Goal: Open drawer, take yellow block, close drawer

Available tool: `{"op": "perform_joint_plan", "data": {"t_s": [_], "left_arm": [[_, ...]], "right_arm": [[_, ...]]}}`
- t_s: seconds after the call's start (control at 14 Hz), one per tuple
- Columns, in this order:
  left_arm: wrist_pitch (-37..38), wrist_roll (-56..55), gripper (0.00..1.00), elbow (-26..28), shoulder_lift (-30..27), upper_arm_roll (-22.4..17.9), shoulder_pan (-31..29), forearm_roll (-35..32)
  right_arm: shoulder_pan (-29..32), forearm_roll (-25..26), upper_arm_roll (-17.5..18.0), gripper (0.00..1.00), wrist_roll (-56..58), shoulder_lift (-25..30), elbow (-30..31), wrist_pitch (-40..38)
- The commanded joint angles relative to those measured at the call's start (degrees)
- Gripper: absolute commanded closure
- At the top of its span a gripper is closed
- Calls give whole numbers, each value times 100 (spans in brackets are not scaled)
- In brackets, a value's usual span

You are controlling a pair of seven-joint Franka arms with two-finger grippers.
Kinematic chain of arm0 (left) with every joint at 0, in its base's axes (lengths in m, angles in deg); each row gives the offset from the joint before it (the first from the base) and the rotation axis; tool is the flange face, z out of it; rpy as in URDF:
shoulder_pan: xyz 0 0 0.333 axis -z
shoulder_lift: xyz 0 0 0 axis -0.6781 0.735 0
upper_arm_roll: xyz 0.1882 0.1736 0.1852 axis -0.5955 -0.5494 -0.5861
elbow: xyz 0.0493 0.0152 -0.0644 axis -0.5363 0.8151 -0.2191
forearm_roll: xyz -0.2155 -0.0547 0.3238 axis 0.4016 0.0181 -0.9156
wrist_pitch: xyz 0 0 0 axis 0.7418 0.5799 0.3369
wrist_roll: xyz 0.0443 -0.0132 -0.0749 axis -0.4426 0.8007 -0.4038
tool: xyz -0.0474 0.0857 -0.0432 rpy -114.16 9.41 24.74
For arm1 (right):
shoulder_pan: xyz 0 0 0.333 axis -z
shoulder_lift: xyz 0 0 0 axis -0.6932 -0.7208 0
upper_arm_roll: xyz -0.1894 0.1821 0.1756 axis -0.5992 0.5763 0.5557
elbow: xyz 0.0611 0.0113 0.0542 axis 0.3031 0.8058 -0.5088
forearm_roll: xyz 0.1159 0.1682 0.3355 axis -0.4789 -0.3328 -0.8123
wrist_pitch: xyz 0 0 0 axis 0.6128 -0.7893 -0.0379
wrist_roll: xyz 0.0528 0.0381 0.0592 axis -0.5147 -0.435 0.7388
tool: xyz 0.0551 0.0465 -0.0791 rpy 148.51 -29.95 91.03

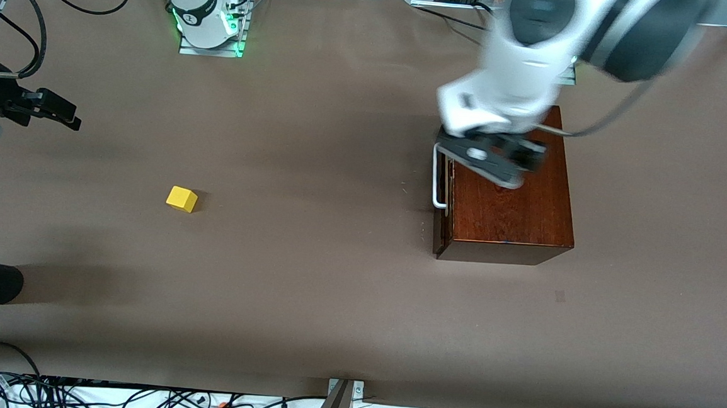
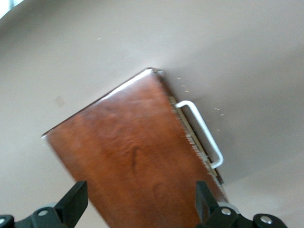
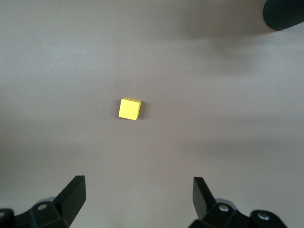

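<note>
While the pale-wood drawer (image 1: 445, 190) looks shut in its glossy mahogany box (image 1: 509, 200), your left gripper (image 1: 495, 158) hovers over the box, jaws spread and empty. Next: hook the white U-shaped handle (image 1: 438, 177). Small yellow cube (image 1: 181, 198) sits on the brown table (image 1: 308, 276) toward the right arm's end; right gripper (image 3: 137, 197) waits above it, jaws spread.

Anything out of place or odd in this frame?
Yes: the yellow block lies on the bare table toward the right arm's end, not in the drawer, which looks shut. Left gripper hovers open over the box; right gripper hangs open over the block.
</note>
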Motion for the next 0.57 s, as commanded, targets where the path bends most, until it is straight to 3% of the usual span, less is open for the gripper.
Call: {"op": "perform_joint_plan", "data": {"t_s": [0.0,0.21,0.5], "left_arm": [[186,-126,0,33,-336,37,-647,353],[380,-20,0,435,-661,-452,-1220,967],[-23,461,0,1410,-1293,-1297,-1230,1066]], "right_arm": [[102,-42,74,0,61,-46,-140,-134],[102,-42,74,0,61,-46,-140,-125],[102,-42,74,0,61,-46,-140,-125]]}}
